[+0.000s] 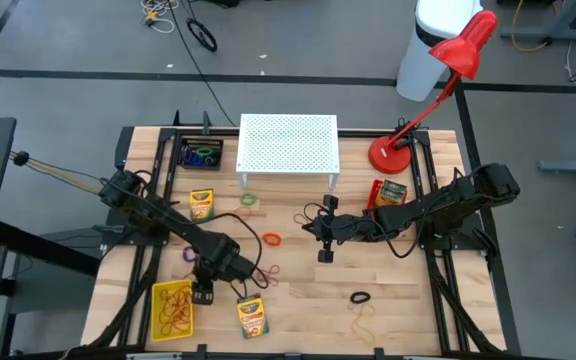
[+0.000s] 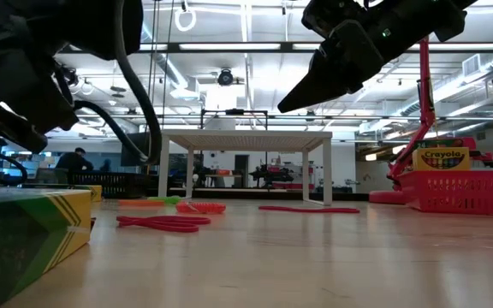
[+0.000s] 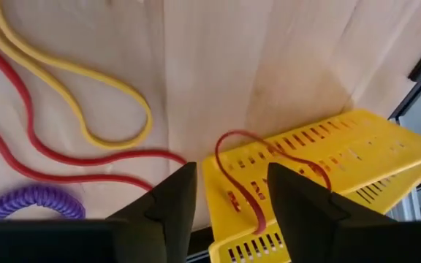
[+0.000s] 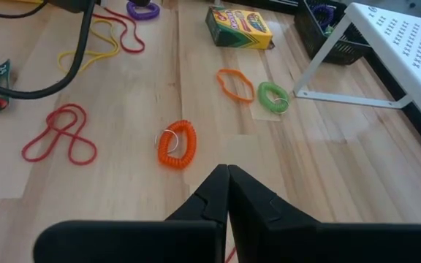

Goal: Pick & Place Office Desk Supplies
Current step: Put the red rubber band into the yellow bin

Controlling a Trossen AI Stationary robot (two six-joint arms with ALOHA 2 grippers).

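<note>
Your left gripper (image 3: 225,201) hangs over the near-left corner of the table, right above the edge of the yellow slotted tray (image 3: 357,157), with its 2 fingers parted and a thin red rubber band (image 3: 258,172) draped between them and over the tray's rim. From these views you cannot tell whether the fingers pinch the band or have let it go; the likely reason for this placing is that the tray collects the bands, since the high view shows reddish loops already lying in the yellow tray (image 1: 155,310). Just outside the tray, on the bare wood, lie a yellow rubber band (image 3: 86,95), another long red band (image 3: 57,157) and a purple coil loop (image 3: 28,201), so more of the same kind waits near that hand. Your right gripper (image 4: 227,183) is pinched shut and empty, held above the table's middle in front of the white perforated stand (image 1: 288,143), probably parked clear of the left arm's work. Below it sit an orange coil loop (image 4: 176,144), a green coil loop (image 4: 273,96), a flat orange band (image 4: 234,84), a doubled red rubber band (image 4: 57,135) and 2 Crayola crayon boxes (image 4: 238,26). Another crayon box stands in the red basket (image 1: 388,193) beside the red desk lamp (image 1: 438,90).
</note>
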